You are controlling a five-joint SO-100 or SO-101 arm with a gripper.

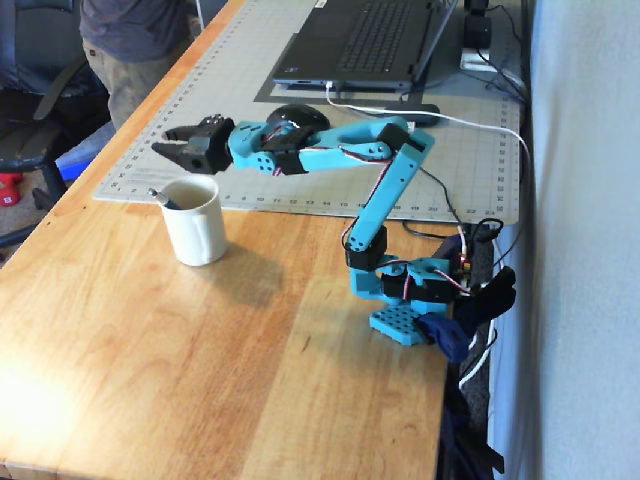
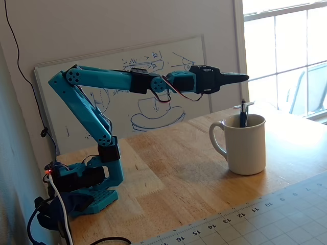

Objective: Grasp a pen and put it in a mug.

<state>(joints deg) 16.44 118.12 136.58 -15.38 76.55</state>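
Note:
The off-white mug [image 1: 197,225] stands upright on the wooden table, also seen in the other fixed view [image 2: 248,145] with its handle to the left. The dark blue pen [image 2: 243,111] stands inside the mug, leaning on the rim, and its silver end [image 1: 161,196] sticks out above the rim. My gripper [image 1: 167,142] hovers above and slightly behind the mug, apart from it. Its jaws are open and empty. In the other fixed view my gripper [image 2: 236,78] shows side-on, pointing right above the mug.
A grey cutting mat [image 1: 300,190] lies behind the mug, with a laptop [image 1: 370,40] and a black mouse [image 1: 300,117] on it. A person [image 1: 130,40] stands at the table's far left. The arm's base [image 1: 405,300] sits at the right edge. A whiteboard [image 2: 153,97] leans on the wall.

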